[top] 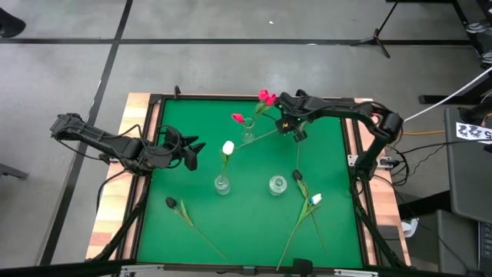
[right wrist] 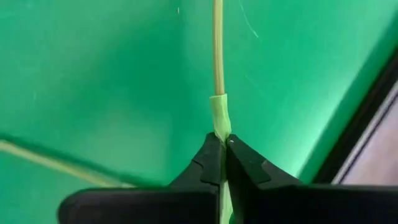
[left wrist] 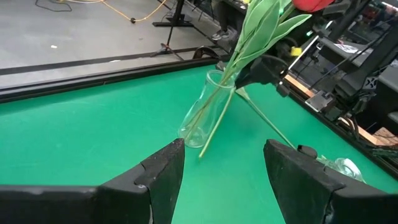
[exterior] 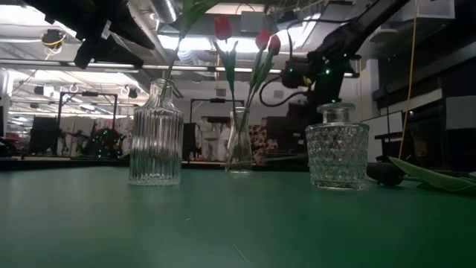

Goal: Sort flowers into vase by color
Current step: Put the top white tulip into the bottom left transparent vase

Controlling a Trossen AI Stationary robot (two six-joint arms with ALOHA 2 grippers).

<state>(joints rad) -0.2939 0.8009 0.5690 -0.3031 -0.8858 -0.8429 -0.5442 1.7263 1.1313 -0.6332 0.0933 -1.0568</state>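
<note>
Three glass vases stand mid-table. A ribbed one (top: 222,185) holds a white tulip (top: 228,148), a slim one (top: 247,139) holds red tulips (top: 267,97), and a round cut-glass one (top: 277,185) holds none. My right gripper (top: 297,135) is beside the slim vase, shut on the stem of a flower. My left gripper (top: 194,154) waits open over the table's left side, holding nothing. My right gripper pinches the flower's thin stem (right wrist: 218,115) between its two fingertips, at a green sleeve near the head end. The fingers come from above, pointing steeply down. The stem runs left from them, and a near-black tulip lies on the table by the round vase.
A white tulip (top: 315,199) and its long stem lie on the table near the right front. Another near-black tulip (top: 171,202) lies at the left front. A dark frame (top: 154,138) and wooden border ring the green surface.
</note>
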